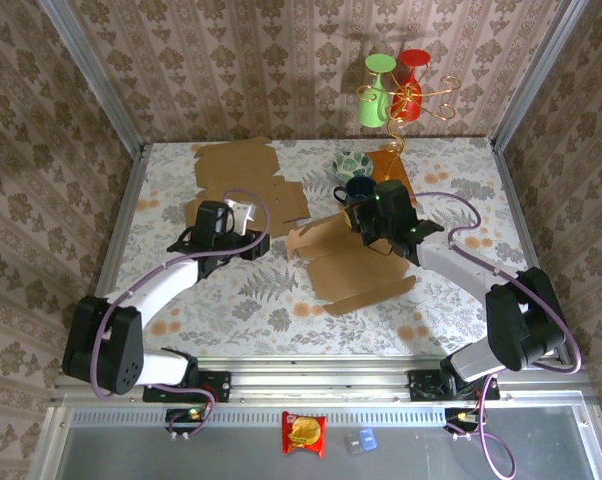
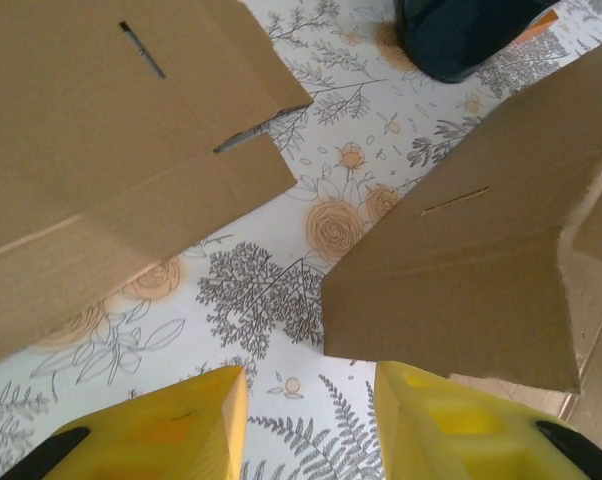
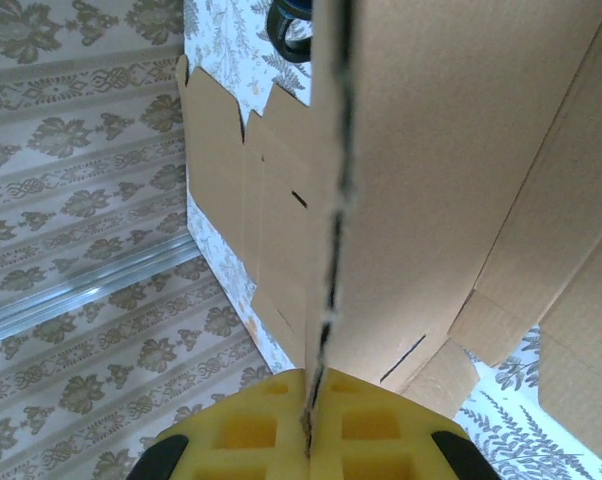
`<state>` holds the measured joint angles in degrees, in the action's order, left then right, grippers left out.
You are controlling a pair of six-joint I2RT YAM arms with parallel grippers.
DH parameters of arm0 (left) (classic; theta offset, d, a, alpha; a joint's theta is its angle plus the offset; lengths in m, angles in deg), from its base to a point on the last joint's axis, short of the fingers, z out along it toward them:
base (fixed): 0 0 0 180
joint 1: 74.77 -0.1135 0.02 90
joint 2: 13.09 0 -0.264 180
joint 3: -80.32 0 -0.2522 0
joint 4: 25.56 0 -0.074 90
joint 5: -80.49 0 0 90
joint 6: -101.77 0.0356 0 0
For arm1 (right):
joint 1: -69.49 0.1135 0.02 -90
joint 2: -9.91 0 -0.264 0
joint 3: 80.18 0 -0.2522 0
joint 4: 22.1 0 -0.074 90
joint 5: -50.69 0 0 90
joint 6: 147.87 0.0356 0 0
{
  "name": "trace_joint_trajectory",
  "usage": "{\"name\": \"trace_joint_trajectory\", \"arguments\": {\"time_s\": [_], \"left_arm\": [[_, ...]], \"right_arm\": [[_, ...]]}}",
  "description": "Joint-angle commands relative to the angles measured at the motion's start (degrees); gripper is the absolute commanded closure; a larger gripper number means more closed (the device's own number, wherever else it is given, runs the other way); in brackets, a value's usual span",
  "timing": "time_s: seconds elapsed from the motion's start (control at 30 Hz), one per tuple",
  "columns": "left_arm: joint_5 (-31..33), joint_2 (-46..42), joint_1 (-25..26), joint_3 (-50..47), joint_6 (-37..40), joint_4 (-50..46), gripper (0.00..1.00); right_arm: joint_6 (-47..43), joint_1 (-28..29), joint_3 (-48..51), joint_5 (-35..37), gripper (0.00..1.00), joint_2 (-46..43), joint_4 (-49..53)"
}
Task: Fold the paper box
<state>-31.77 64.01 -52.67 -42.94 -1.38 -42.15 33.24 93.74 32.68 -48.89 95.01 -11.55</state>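
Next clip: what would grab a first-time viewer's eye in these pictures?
The brown paper box lies mid-table, one flap lifted and pinched edge-on in the right claw. Behind it at the far edge, a gold stand carries a bright green cup and a red cup. The left claw hovers open over the floral table, beside a second cardboard sheet.

Left arm [image 1: 161, 285] and right arm [image 1: 456, 270]: white links, black joint housings, purple cable [image 1: 246, 191] routed along each. Left gripper [image 2: 309, 385] and right gripper [image 3: 308, 385] fitted with yellow moulded fingers, black-trimmed, square recesses.
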Motion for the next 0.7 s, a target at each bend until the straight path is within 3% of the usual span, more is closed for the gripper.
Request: {"name": "trace_joint_trajectory", "arguments": {"time_s": [0.0,0.43,0.67], "left_arm": [[-3.3,1.1,0.4,-1.1,3.4,5.7,0.60],[-7.2,9.0,0.7,-0.5,12.0,11.2,0.56],[-7.0,11.0,1.3,-0.4,15.2,14.1,0.55]], "right_arm": [[-2.0,-0.2,2.9,-1.3,1.00,1.6,-5.3],[-2.7,-0.7,13.1,0.4,1.00,4.4,-27.1],[-3.0,-1.0,14.0,-1.2,1.00,6.7,-30.3]]}}
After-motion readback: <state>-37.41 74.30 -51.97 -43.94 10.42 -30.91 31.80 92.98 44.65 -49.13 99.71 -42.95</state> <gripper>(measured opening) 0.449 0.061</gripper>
